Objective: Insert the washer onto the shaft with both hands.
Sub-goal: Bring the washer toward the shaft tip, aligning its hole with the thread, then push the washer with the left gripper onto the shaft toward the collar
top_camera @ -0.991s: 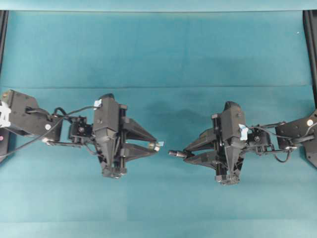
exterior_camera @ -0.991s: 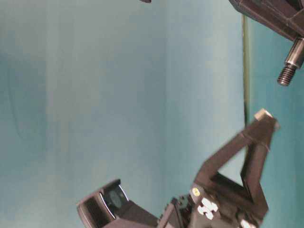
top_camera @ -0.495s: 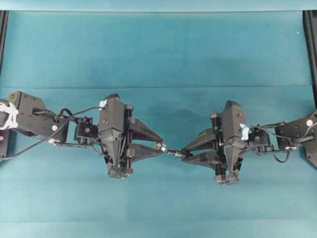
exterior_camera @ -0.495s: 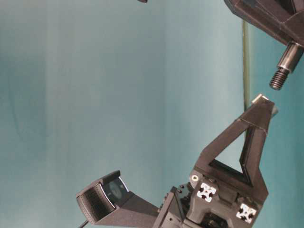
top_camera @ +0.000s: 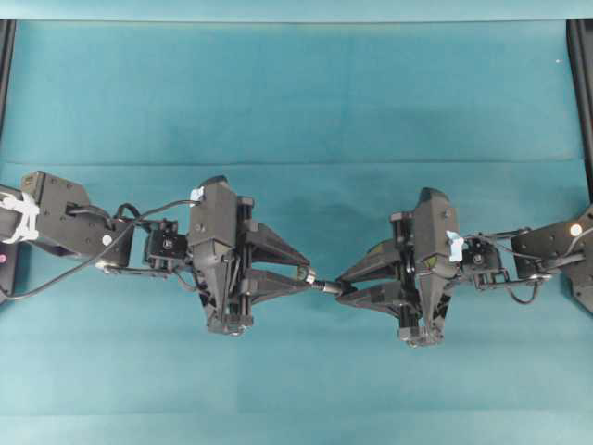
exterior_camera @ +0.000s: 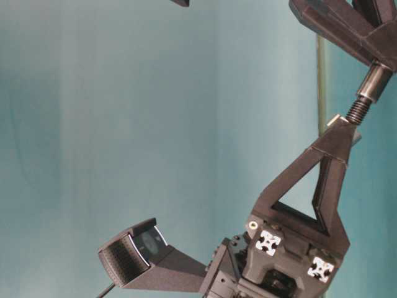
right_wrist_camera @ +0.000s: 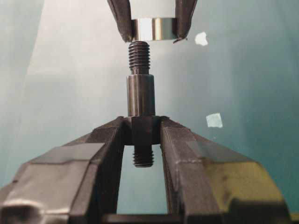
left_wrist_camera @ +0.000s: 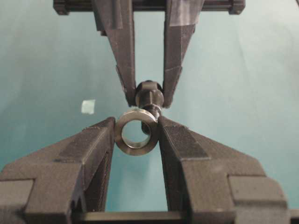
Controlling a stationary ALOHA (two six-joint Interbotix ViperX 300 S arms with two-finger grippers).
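Washer sits clamped between the fingertips of the left end effector, its hole facing along the fingers toward the other arm. Just beyond those tips the shaft is gripped at its collar by the right end effector, whose fingers are drawn in narrow on it. The threaded end of the shaft points at the washer and meets the edge of the ring; in the right wrist view the thread tip touches the lower rim of the washer, and whether it has entered the hole I cannot tell. In the left wrist view the shaft appears a little above and to the right of the ring's centre.

Around the two end effectors there is free room on all sides. Both are held above the teal desk in the table-level view. Seen from overhead, the left end effector and the right end effector meet tip to tip near the middle. Dark rails run along the left and right edges of the desk. Small pale tape scraps lie on the cloth below the right fingers.
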